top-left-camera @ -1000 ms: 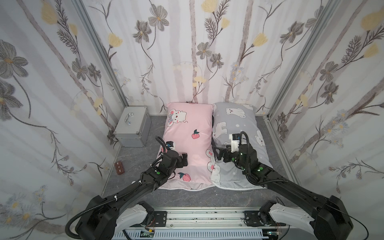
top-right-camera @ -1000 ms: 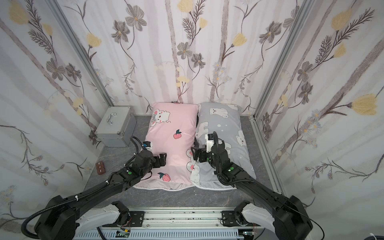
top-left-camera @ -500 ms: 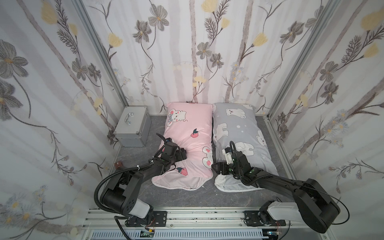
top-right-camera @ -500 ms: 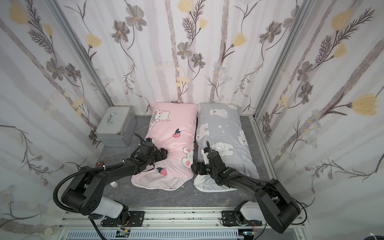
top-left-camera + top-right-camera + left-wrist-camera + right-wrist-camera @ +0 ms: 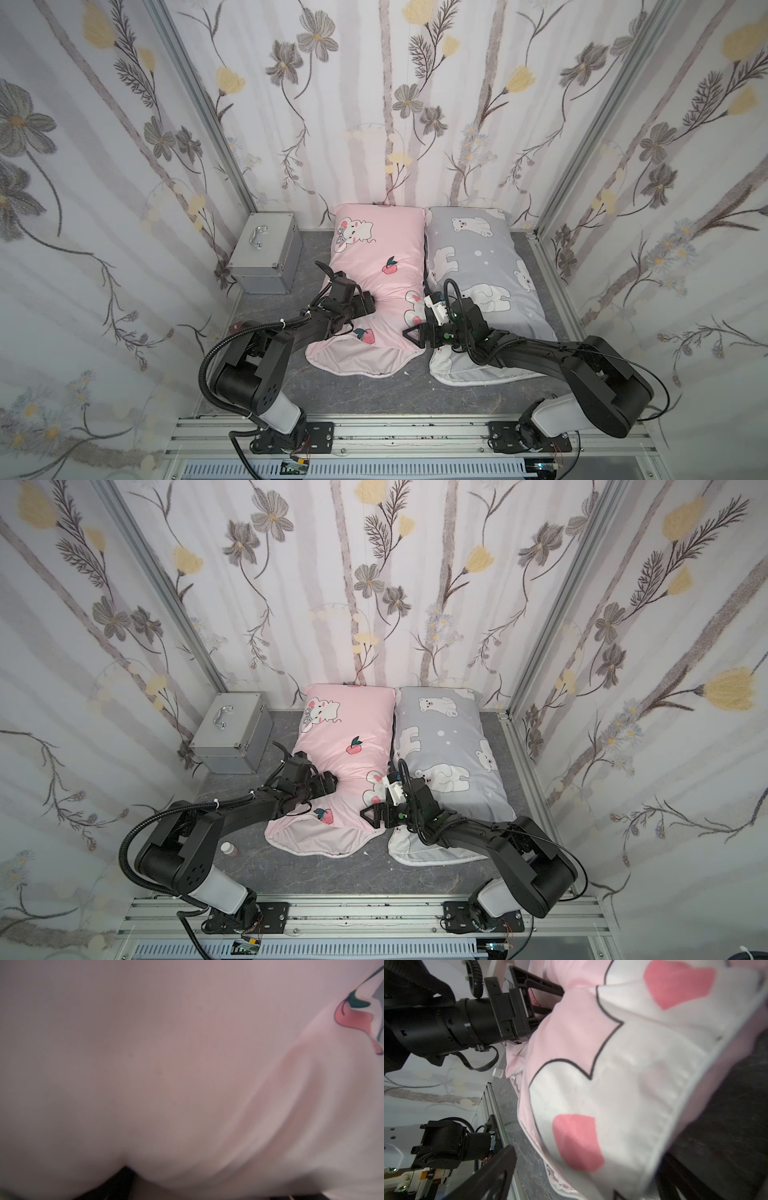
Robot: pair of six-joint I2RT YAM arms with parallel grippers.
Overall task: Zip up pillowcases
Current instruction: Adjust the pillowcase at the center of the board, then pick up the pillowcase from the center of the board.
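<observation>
Top views, both: the left gripper (image 5: 368, 304) (image 5: 330, 781) is pushed sideways into the left long edge of the pink pillowcase (image 5: 376, 253), approx. at mid length, and the cloth is dented there. Right wrist view shows its fingers (image 5: 536, 979) standing wide apart, w/ the tips sunk in a pink fold. If they pinch any cloth, I cannot tell. Left wrist view gives only blurred pink cloth and one peach print, very close.

The right gripper (image 5: 415, 337) is also spread wide. It sits at the near right corner of the pink pillowcase, in the gap btw. it and the grey pillowcase (image 5: 478, 253). In right wrist view one finger (image 5: 488, 1174) is over the desk (image 5: 508, 1105), and the pink corner w/ a white animal print fills the room btw. the fingers. Contact is not clear. The right arm lies across the near part of the grey one.

Edges: the pillowcases lie side by side, far ends at the back wall, long sides touching in the far half and apart near the grippers. The pink one's near end is wavy and shows paler cloth. The grey one runs just beside the right rail. Free desk lies in front of both near ends, and left of the pink one up to the silver case (image 5: 266, 257). A small bottle (image 5: 227, 848) stands near the left arm.
</observation>
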